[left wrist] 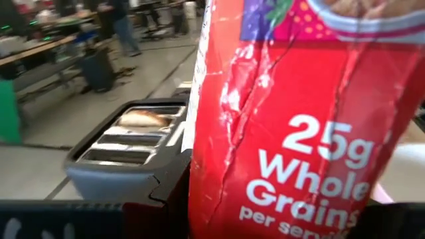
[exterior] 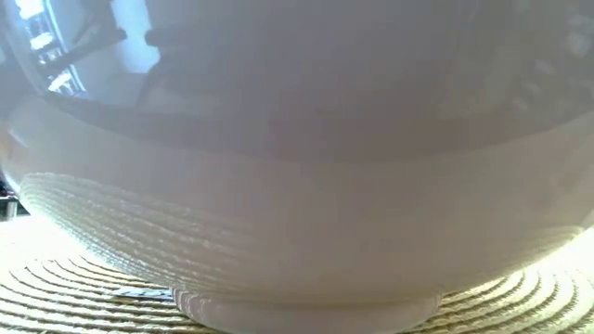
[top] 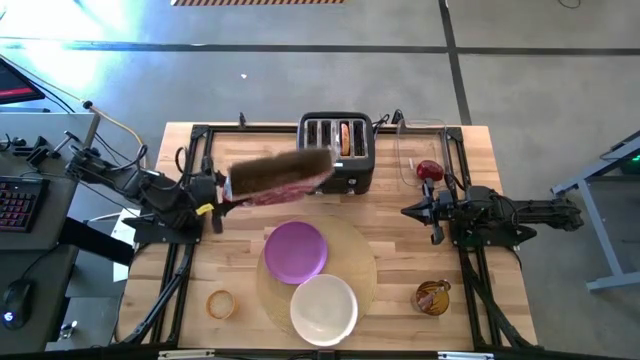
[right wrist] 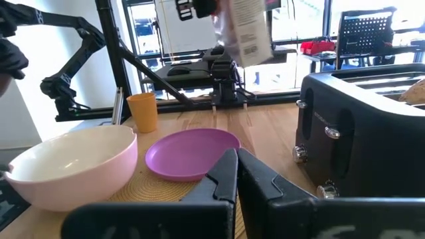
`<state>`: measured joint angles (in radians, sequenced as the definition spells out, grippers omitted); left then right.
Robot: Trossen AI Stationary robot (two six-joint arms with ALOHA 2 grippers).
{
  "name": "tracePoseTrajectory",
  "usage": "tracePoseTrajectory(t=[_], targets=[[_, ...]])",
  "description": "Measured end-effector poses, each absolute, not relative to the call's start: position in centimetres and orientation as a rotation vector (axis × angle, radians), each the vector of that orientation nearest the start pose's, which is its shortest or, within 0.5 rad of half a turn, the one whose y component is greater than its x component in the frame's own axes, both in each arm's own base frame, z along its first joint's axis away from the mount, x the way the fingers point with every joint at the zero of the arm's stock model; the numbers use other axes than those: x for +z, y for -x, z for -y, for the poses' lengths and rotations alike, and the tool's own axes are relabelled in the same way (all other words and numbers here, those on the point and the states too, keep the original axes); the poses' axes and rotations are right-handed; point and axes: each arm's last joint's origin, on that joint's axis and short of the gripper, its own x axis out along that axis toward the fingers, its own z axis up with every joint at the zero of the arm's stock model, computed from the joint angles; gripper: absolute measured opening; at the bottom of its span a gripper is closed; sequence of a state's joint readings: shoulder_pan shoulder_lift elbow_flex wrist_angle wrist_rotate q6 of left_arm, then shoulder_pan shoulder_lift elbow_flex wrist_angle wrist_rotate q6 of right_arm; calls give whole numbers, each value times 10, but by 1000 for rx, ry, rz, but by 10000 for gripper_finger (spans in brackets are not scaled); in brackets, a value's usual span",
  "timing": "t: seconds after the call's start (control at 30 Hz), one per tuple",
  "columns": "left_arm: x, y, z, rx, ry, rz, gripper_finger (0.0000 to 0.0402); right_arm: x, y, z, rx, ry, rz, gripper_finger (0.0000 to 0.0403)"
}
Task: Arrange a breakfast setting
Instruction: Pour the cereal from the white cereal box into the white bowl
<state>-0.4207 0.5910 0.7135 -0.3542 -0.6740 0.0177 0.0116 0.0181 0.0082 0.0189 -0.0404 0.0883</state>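
My left gripper (top: 222, 192) holds a red cereal box (top: 282, 176), held above the table in front of the black toaster (top: 337, 150). The box fills the right half of the left wrist view (left wrist: 299, 133). A bagel half (top: 345, 138) stands in a toaster slot. The purple plate (top: 295, 250) and white bowl (top: 323, 308) sit on the round tan mat (top: 355, 262). A red fruit (top: 429, 170) lies at the far right. An amber glass cup (top: 433, 297) stands at the near right. My right gripper (top: 408, 211) is shut and empty, right of the toaster. No spoon shows. My left gripper holds the cereal box by its left end (top: 234, 188), coming level from the table's left. The box reaches out to the right of the fingers, lifted clear of the table. The box itself hides the contact in the left wrist view.
A small orange cup (top: 221, 304) stands at the near left, left of the mat. A clear container (top: 420, 150) lies right of the toaster, by the fruit. Black frame rails run along both table sides. In the low view the bowl (exterior: 297, 139) blocks everything else.
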Motion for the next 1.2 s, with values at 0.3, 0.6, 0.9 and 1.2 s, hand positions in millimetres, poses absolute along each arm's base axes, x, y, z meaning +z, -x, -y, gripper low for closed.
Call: tracePoseTrajectory(t=[0.3,0.6,0.9,1.2], targets=[[324,-137,43,174,-324,-357,160,167,-98,-2,50,-88,7,0],[336,-159,53,146,-478,-421,160,167,-98,-2,50,-89,7,0],[331,-177,61,97,-613,-551,161,167,-98,-2,55,-88,7,0],[329,-193,74,1,-701,-625,161,167,-98,-2,54,-88,7,0]])
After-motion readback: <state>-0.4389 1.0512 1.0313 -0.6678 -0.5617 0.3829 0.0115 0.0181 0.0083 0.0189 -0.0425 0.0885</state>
